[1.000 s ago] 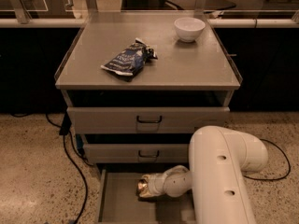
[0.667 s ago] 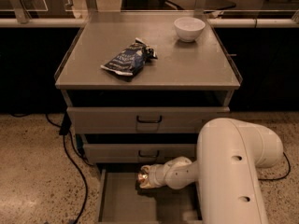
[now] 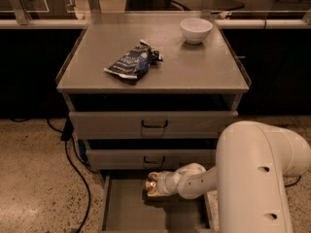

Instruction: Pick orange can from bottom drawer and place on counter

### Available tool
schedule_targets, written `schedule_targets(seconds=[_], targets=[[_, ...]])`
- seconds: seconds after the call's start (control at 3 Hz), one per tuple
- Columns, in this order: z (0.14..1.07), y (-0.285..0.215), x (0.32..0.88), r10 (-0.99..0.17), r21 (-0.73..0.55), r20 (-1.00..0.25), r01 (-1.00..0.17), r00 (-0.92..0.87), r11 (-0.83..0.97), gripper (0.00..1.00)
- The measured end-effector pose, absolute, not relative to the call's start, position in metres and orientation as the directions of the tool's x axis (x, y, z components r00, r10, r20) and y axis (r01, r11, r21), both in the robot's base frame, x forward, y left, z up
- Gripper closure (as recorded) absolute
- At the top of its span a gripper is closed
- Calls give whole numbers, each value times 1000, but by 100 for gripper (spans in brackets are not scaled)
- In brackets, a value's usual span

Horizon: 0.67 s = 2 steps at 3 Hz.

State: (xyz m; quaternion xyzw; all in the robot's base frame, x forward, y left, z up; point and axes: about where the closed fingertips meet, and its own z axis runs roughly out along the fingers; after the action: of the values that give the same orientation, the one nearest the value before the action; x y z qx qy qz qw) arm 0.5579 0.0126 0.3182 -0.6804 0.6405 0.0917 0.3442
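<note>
The orange can (image 3: 152, 185) is a small shiny orange-gold can at the back of the open bottom drawer (image 3: 129, 212), just under the middle drawer's front. My gripper (image 3: 156, 185) reaches in from the right at the end of the white arm and sits right at the can, covering its right side. The can appears slightly lifted off the drawer floor, though I cannot be sure. The counter (image 3: 194, 67) is the flat grey cabinet top above.
A dark blue foil snack bag (image 3: 132, 60) lies on the counter's left middle. A white bowl (image 3: 196, 29) stands at its back right. Two upper drawers with black handles (image 3: 154, 125) are shut. A black cable (image 3: 73, 171) runs on the floor at left. My white arm (image 3: 252, 178) fills the lower right.
The arm and gripper have moved up with the can. The counter items have not moved.
</note>
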Motion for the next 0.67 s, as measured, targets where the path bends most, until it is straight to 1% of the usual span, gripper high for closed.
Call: schedule_targets(seconds=[0.33, 0.67], targets=[[361, 1, 559, -810, -396, -549, -918, 205, 36, 100], [408, -6, 572, -818, -452, -519, -892, 248, 17, 100]])
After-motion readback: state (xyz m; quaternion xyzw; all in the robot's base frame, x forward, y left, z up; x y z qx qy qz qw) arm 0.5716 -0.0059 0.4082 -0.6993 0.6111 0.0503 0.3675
